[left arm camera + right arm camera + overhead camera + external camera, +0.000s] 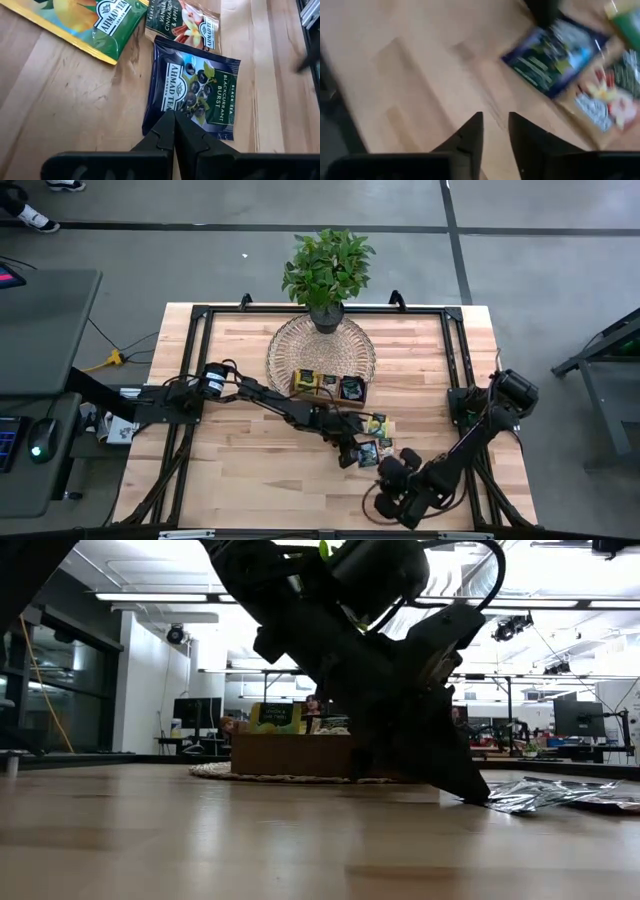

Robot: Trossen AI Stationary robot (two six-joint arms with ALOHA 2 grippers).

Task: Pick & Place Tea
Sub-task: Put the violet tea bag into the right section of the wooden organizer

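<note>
Two arms are meeting over the loose tea [372,438] lying beside the tray [329,388]. Left wrist view: left gripper [174,131], fingers pressed together, is touching the blue sachet [196,89]. Right wrist view: right gripper [495,131] is hovering, fingers slightly parted, holding nothing.

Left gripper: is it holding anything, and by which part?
The left gripper is shut on the dark blue tea bag, pinching its near edge.
</note>
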